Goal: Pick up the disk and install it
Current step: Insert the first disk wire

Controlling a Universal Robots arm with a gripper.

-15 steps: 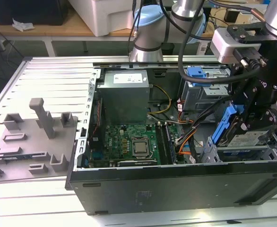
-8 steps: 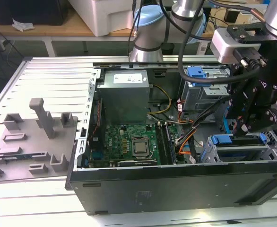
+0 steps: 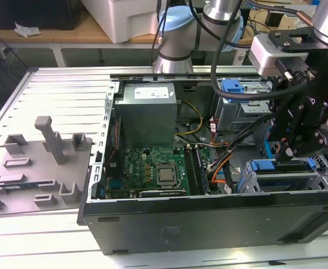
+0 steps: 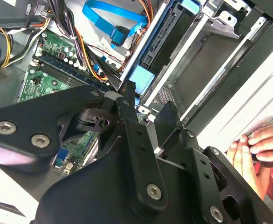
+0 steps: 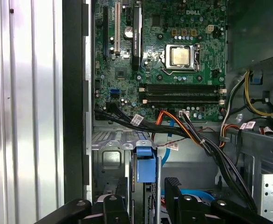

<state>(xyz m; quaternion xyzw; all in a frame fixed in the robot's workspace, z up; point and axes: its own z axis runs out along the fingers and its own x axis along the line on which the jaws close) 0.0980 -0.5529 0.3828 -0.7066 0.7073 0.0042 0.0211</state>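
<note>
A ribbed aluminium table is carrying a black, open-sided computer case, with a grey moulded fixture block sitting beside it toward the exterior view's left. Inside the case, a big grey metal box with a white sticker is lying next to a green circuit board. The arm's black gripper is hanging over the case's end toward the exterior view's right, above a grey metal drive cage. The disk, a flat drive with a blue plastic carrier end, is standing on edge in that cage. The gripper's fingers are standing spread apart, pinching nothing, with the disk's blue end just ahead of the gap between them. In the second wrist view, a person's hand is resting outside the case wall.
</note>
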